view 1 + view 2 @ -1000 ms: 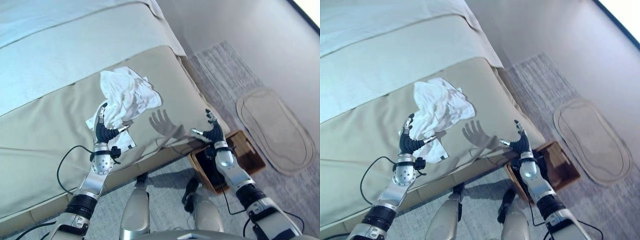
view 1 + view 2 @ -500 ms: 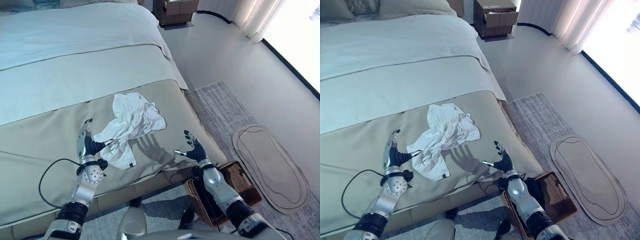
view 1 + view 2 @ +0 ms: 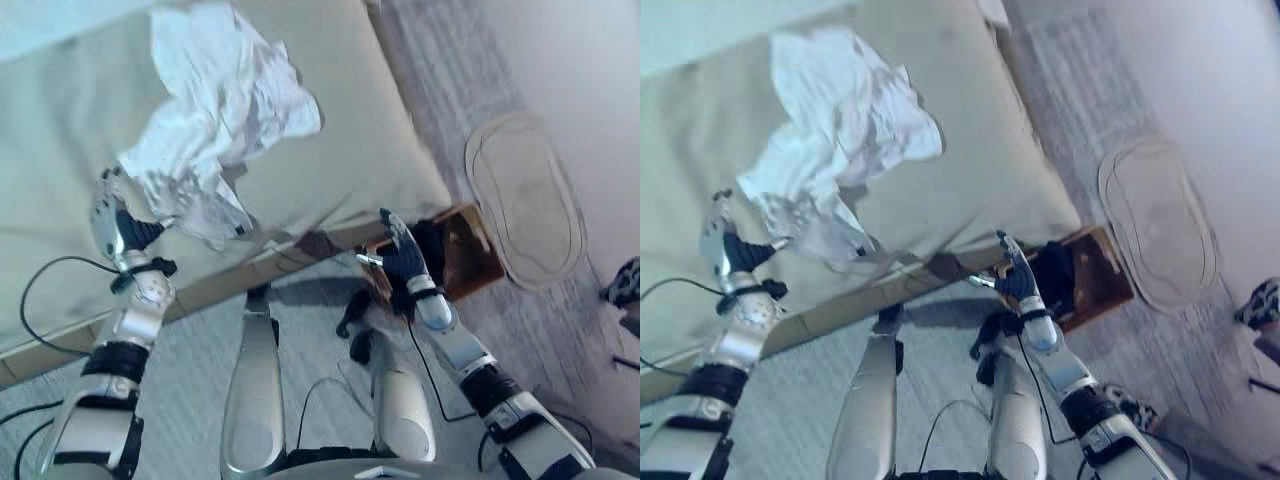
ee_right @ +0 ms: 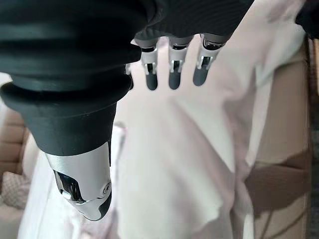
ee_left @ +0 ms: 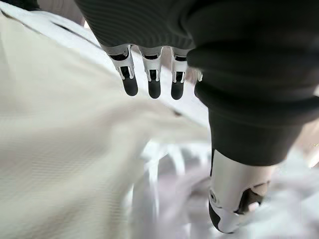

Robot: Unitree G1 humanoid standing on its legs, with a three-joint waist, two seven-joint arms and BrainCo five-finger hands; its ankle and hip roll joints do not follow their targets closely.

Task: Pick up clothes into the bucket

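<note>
A crumpled white cloth point(image 3: 215, 100) lies on the beige bed cover point(image 3: 340, 170), reaching down towards the bed's near edge. My left hand point(image 3: 118, 228) is at the cloth's lower left end, open, with straight fingers point(image 5: 149, 84) over the cover and white cloth point(image 5: 174, 199) under the thumb. My right hand point(image 3: 400, 262) hovers open off the bed's corner, beside the brown wicker bucket point(image 3: 470, 245) on the floor. In the right wrist view its fingers point(image 4: 172, 74) point straight over the beige cover point(image 4: 174, 164) and hold nothing.
An oval beige rug point(image 3: 525, 195) lies on the grey carpet right of the bucket. The bed's near edge runs between my two hands, with carpet below it.
The camera has tilted down, so the bed has slid up in the picture. My left hand stays at the cloth's lower end. The right hand is now past the bed's corner by the bucket.
</note>
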